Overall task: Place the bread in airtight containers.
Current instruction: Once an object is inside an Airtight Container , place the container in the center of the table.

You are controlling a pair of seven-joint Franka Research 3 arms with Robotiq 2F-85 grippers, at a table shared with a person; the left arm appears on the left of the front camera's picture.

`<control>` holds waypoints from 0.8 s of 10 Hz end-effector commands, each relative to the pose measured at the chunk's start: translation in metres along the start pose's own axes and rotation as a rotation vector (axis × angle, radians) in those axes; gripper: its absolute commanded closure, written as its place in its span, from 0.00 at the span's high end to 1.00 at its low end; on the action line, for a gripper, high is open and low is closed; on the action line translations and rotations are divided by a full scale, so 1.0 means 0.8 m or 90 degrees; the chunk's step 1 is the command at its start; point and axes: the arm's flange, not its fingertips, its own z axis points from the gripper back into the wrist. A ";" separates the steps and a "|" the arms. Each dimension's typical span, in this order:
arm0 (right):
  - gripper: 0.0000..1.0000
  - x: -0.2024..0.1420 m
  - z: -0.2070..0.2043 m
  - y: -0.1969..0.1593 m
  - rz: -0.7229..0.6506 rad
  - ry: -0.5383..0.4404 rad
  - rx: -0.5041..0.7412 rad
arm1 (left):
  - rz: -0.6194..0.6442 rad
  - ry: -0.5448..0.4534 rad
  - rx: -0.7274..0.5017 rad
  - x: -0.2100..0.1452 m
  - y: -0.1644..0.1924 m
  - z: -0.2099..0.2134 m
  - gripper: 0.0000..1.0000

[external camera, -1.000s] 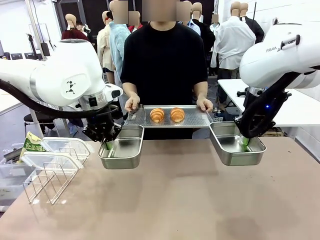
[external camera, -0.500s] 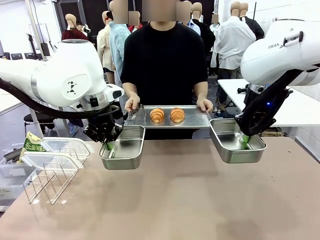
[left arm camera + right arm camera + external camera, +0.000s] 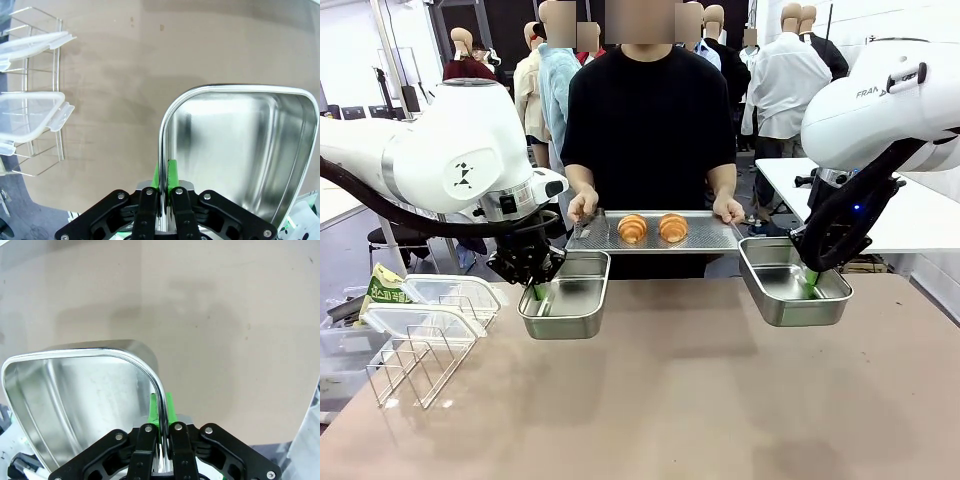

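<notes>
The left gripper (image 3: pixel 537 292), black with green pads, pinches the rim of a small rectangular stainless-steel tub (image 3: pixel 570 300); the right gripper (image 3: pixel 810 285) pinches a matching tub (image 3: pixel 775 285). Between and just beyond them, a person holds a flat metal tray (image 3: pixel 715 238) lengthwise across, carrying two golden-brown ridged croissants (image 3: pixel 633 229), one nearer each tub.

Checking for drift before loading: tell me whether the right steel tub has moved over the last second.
Yes. The right tub rose slightly, away from the tabletop, carried by the right claw shut on its rim.
</notes>
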 end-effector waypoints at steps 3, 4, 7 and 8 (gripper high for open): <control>0.00 -0.001 0.002 0.002 0.003 -0.003 0.000 | 0.001 -0.004 -0.003 0.002 0.001 0.005 0.00; 0.00 -0.001 0.002 0.002 0.003 -0.003 0.000 | 0.001 -0.004 -0.003 0.002 0.001 0.005 0.00; 0.00 -0.001 0.002 0.002 0.003 -0.003 0.000 | 0.001 -0.004 -0.003 0.002 0.001 0.005 0.00; 0.00 -0.001 0.002 0.002 0.003 -0.003 0.000 | 0.001 -0.004 -0.003 0.002 0.001 0.005 0.00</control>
